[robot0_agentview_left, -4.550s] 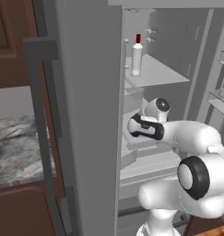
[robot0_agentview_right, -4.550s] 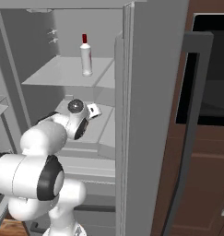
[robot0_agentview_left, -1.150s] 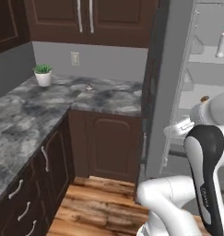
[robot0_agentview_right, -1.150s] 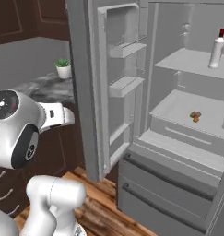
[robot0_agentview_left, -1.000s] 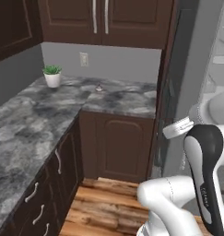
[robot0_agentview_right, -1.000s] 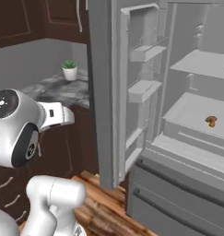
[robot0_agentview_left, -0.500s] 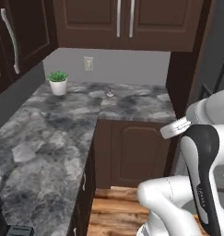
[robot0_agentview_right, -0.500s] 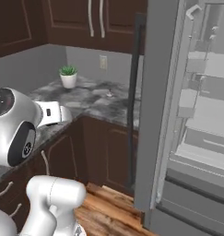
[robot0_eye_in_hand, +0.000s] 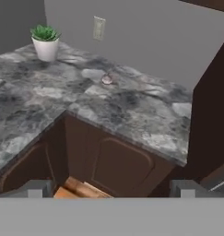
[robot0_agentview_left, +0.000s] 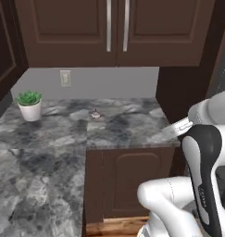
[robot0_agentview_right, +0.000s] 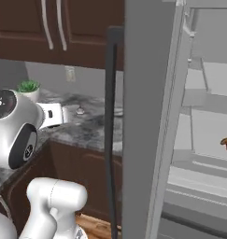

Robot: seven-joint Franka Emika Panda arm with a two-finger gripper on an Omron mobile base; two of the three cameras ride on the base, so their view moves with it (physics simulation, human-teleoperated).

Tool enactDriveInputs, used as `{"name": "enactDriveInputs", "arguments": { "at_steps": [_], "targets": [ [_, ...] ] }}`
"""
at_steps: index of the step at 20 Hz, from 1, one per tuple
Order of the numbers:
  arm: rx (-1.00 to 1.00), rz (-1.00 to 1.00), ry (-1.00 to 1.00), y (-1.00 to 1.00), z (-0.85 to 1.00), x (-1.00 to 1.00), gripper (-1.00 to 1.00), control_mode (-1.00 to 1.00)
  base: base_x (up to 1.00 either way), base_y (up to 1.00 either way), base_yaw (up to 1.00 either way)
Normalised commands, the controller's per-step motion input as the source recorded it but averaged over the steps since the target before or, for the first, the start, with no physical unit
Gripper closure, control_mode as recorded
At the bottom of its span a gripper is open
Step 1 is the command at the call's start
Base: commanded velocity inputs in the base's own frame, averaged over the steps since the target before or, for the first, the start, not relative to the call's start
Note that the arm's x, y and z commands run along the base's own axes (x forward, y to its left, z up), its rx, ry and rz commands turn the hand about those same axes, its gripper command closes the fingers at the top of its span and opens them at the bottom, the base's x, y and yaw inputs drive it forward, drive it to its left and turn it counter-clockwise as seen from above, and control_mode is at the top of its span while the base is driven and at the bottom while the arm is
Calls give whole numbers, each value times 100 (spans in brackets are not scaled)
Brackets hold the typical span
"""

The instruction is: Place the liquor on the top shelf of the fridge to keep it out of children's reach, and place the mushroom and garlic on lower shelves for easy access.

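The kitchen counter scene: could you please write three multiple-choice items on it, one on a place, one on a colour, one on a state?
1. Where does the garlic lie?
A. on the marble counter, toward the back wall
B. inside the plant pot
C. on the wooden floor

2. What colour is the pot of the small plant?
A. red
B. white
C. black

3. How does the gripper stand?
A. shut on the garlic
B. shut on the mushroom
C. open, holding nothing

Answers:
1. A: the pinkish bulb sits on the grey stone, right of the plant and near the wall outlet.
2. B: the pot under the green leaves is plainly white.
3. C: in the hand view the two fingertips stand far apart with nothing between them; the mushroom rests in the fridge.
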Motion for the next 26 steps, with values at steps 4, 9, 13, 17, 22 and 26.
{"name": "enactDriveInputs", "arguments": {
  "at_steps": [4, 9, 13, 17, 22, 26],
  "targets": [
    [0, 0, 0, 0, 0, 0, -100, 100, 100, 47, -27],
    [0, 0, 0, 0, 0, 0, -100, 100, 83, 62, -23],
    [-3, -14, 0, 21, -43, 37, -100, -100, 14, 11, -5],
    [0, -14, 11, 6, -76, 50, -100, -100, 0, 0, 0],
    [0, -12, 26, 12, -85, 53, -100, -100, 0, 0, 0],
    [6, -11, 20, 44, -68, 40, -100, -100, 0, 0, 0]
  ]
}}
